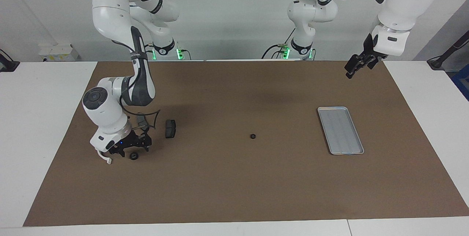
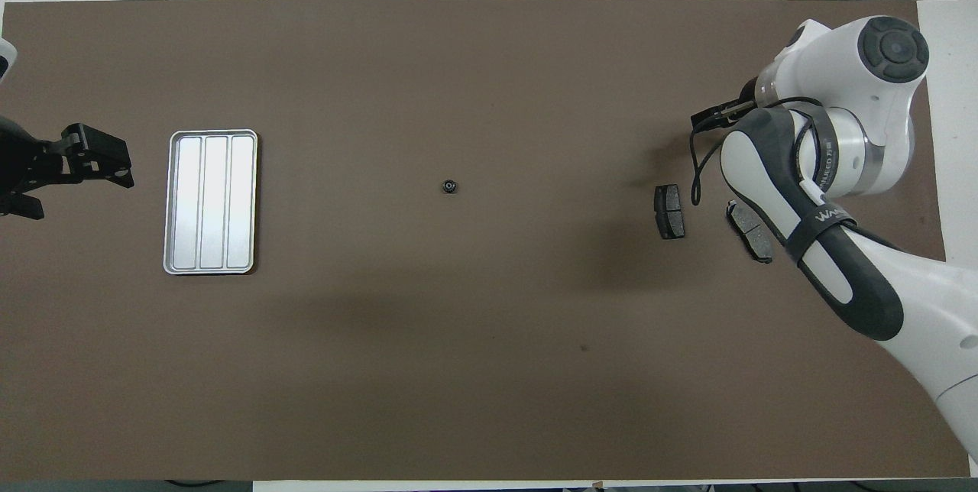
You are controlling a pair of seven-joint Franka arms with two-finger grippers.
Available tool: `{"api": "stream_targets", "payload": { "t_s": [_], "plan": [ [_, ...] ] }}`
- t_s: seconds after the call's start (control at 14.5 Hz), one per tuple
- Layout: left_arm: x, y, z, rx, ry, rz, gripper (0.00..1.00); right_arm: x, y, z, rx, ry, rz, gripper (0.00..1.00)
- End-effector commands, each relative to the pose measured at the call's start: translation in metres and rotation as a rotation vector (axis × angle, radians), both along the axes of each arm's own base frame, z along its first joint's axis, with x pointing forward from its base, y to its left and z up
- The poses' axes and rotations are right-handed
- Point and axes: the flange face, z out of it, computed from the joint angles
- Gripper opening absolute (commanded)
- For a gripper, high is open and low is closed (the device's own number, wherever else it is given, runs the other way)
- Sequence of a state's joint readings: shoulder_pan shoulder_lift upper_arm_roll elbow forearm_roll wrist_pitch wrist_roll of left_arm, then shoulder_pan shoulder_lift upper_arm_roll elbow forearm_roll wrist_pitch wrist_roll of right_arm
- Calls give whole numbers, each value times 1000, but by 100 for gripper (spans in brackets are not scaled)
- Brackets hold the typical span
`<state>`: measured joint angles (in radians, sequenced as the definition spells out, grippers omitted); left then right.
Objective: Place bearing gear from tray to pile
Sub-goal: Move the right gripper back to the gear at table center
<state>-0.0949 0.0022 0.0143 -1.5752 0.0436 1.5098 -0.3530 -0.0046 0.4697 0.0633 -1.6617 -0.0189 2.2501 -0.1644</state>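
Silver tray (image 1: pixel 340 129) bare. Black gear (image 1: pixel 134 156) lies on the worktop by the pile (image 1: pixel 170 128), just beside the lowered right gripper (image 1: pixel 126 151); its jaws are open. I judge this the approach before a grasp; next, close the jaws. Left gripper (image 1: pixel 357 65) waits aloft, jaws likewise open.

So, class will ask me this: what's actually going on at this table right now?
The right gripper is down low at the pile, beside a small dark bearing gear lying on the mat next to a white bracket and a dark brake pad. The tray has nothing in it. Another small dark ring sits alone mid-table. The left gripper waits in the air near its own end of the table.
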Motion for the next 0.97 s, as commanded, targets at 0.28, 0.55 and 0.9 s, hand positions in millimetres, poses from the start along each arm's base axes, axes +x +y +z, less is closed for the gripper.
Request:
{"api": "stream_targets", "payload": {
  "t_s": [0.28, 0.55, 0.9],
  "plan": [
    [-11, 8, 1, -3, 3, -75, 100, -26, 206, 73, -4, 46, -145, 98],
    [-8, 6, 3, -1, -11, -74, 100, -51, 317, 75, 8, 53, -203, 96],
    [-5, 0, 3, -6, -41, -92, 100, -49, 387, 17, 22, 38, -214, 93]
  ]
}}
